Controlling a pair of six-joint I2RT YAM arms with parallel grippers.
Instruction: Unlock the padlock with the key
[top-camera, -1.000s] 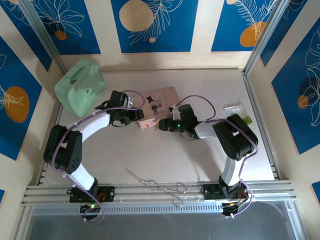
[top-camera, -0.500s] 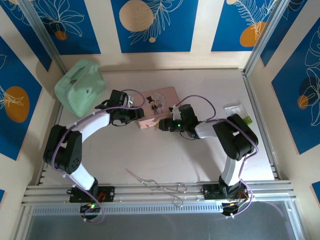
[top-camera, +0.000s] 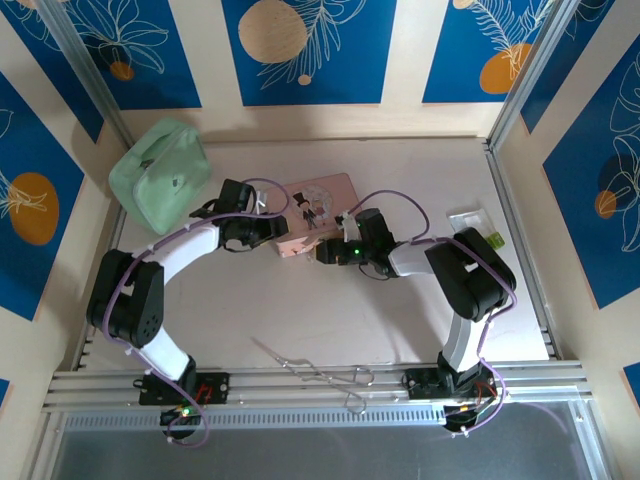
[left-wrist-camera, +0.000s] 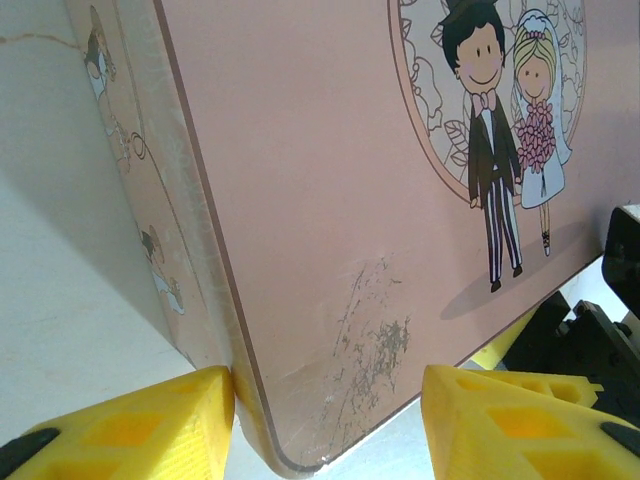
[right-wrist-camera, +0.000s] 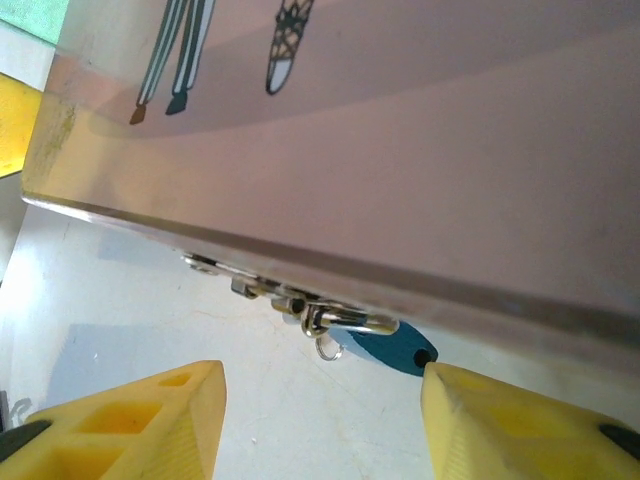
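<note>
Green pouch (top-camera: 160, 175) at far left, well out past the left tool (top-camera: 281, 232). Left tool's fingers (left-wrist-camera: 130, 425) are spread around the near corner of the pink box (top-camera: 318, 205). One finger is against the box's side wall, the other just beside the lid edge. Can't tell if it's clamping or only straddling.

Box sits on the counter (top-camera: 300, 310) between the two tools.

Right tool (right-wrist-camera: 320, 390) is released, fingers apart, nothing in them, pointed at the box's front edge. Padlock (right-wrist-camera: 395, 350) is just ahead of the right tool, hanging by its silver shackle from the latch (right-wrist-camera: 290, 298) under the box's edge. Its blue body is nearer the right-hand finger.

Forceps (top-camera: 320, 372) lie well behind both tools, at the counter's near edge. White tray (top-camera: 472, 220) at far right, past the right arm.
</note>
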